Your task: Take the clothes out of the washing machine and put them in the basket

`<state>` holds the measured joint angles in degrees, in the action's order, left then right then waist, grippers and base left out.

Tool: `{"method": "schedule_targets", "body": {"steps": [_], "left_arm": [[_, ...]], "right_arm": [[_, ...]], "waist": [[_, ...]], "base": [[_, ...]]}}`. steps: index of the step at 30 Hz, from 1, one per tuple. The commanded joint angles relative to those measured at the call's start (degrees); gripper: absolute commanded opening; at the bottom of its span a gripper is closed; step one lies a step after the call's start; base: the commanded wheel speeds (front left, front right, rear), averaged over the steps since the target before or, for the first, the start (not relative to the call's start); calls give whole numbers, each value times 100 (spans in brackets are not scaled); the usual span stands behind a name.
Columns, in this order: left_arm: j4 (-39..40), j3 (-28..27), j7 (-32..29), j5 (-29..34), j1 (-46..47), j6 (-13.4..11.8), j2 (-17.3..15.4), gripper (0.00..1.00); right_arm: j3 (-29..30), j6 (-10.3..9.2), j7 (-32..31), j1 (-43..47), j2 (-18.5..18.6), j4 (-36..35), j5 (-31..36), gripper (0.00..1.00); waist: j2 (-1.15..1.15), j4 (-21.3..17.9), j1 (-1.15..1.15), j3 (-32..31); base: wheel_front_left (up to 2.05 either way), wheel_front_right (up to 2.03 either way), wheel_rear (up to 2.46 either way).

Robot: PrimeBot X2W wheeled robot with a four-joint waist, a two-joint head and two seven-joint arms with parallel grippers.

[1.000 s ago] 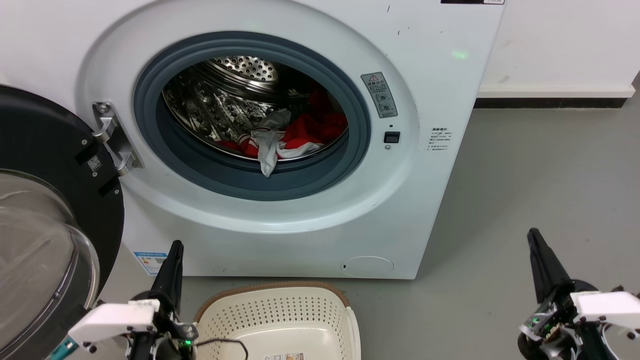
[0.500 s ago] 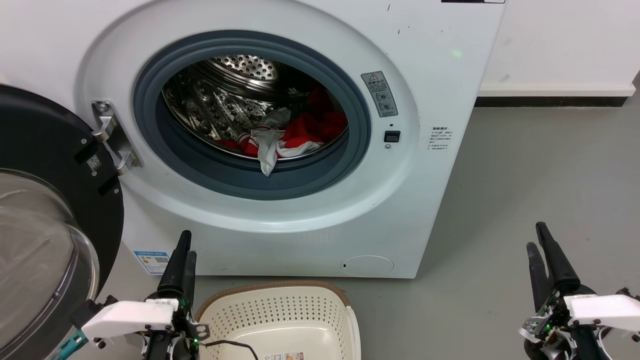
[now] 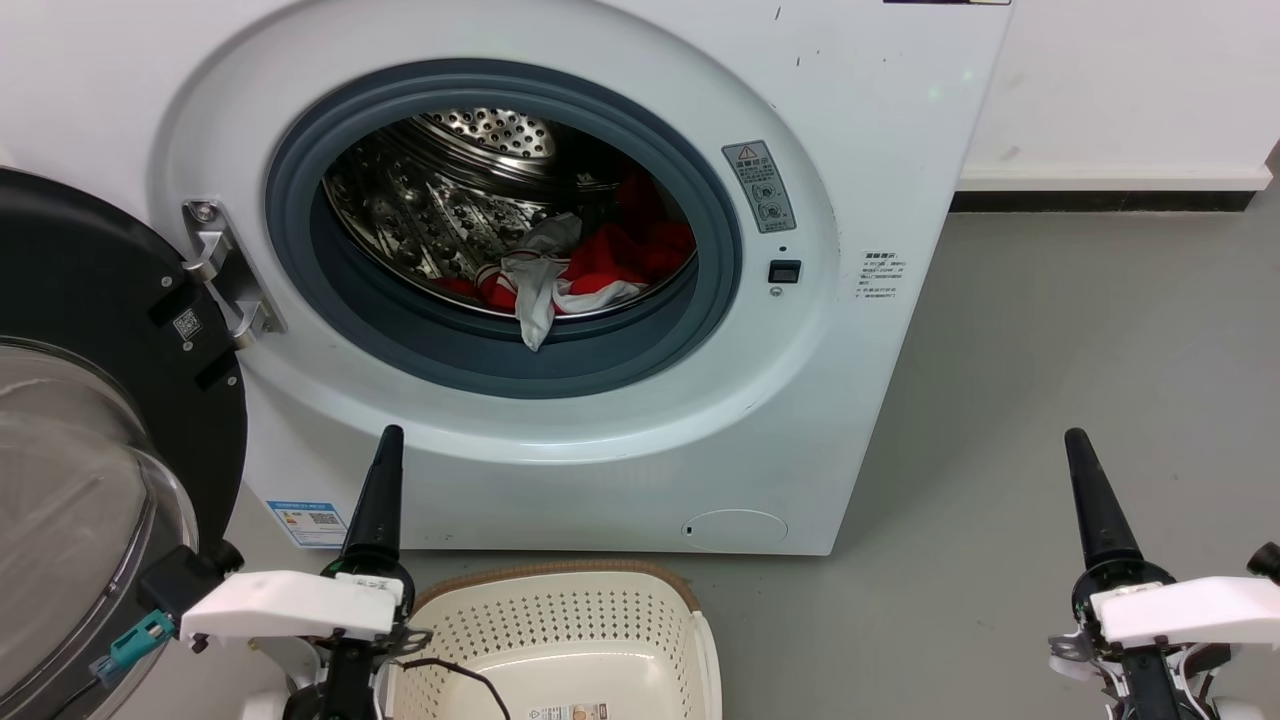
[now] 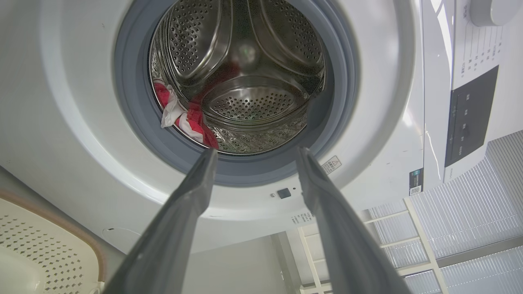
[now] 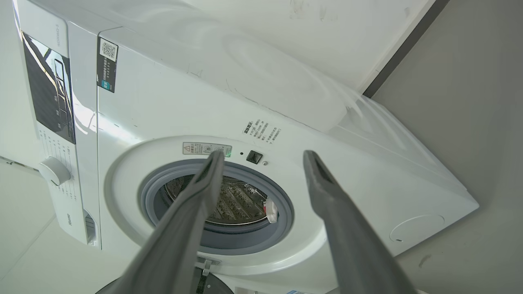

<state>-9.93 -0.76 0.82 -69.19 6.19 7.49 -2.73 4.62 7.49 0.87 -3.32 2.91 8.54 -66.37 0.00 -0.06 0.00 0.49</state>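
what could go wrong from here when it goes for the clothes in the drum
The clothes lie heaped together, with a grey-white strip hanging over the rubber ring. The left pincer might pinch only that strip and leave the red garment behind.
The open door stands close beside the left arm, so a rising swing could knock it.

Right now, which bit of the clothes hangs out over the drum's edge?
The grey-white cloth: it droops over the lip of the drum onto the grey ring. The red clothes lie behind it, inside.
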Motion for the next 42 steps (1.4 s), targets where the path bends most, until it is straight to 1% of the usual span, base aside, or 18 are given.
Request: {"method": "schedule_targets", "body": {"steps": [1, 5, 6, 13, 22, 34, 42], "left_arm": [[135, 49, 71, 287, 173, 0, -16, 100], [174, 128, 159, 747, 193, 0, -17, 100], [174, 128, 159, 747, 193, 0, -17, 100], [225, 219, 301, 1559, 218, -20, -17, 100], [149, 363, 470, 2428, 249, -89, -18, 100], [104, 534, 672, 3436, 291, -189, -19, 100], [46, 648, 798, 3964, 305, -263, -19, 100]], "right_arm": [[-28, 1, 70, -51, 4, -156, 313, 100], [-68, 1, 155, -13, 4, -230, 910, 100], [-68, 1, 155, -13, 4, -230, 910, 100], [-136, 1, 299, 42, 4, -305, 1823, 100], [-193, 1, 468, 83, 3, -325, 2792, 100], [-220, 1, 671, 110, 2, -271, 3829, 100], [-249, 1, 797, 172, 1, -270, 4407, 100]], "waist": [[0, 1, 0, 0], [0, 1, 0, -1], [0, 1, 0, -1], [0, -2, 0, -2], [0, 0, 0, 0], [0, 9, 0, -5], [0, 13, 0, -13]], "base": [[0, 0, 0], [0, 0, 0], [0, 0, 0], [0, 0, 0], [0, 0, 0], [0, 0, 0], [0, 0, 0]]}}
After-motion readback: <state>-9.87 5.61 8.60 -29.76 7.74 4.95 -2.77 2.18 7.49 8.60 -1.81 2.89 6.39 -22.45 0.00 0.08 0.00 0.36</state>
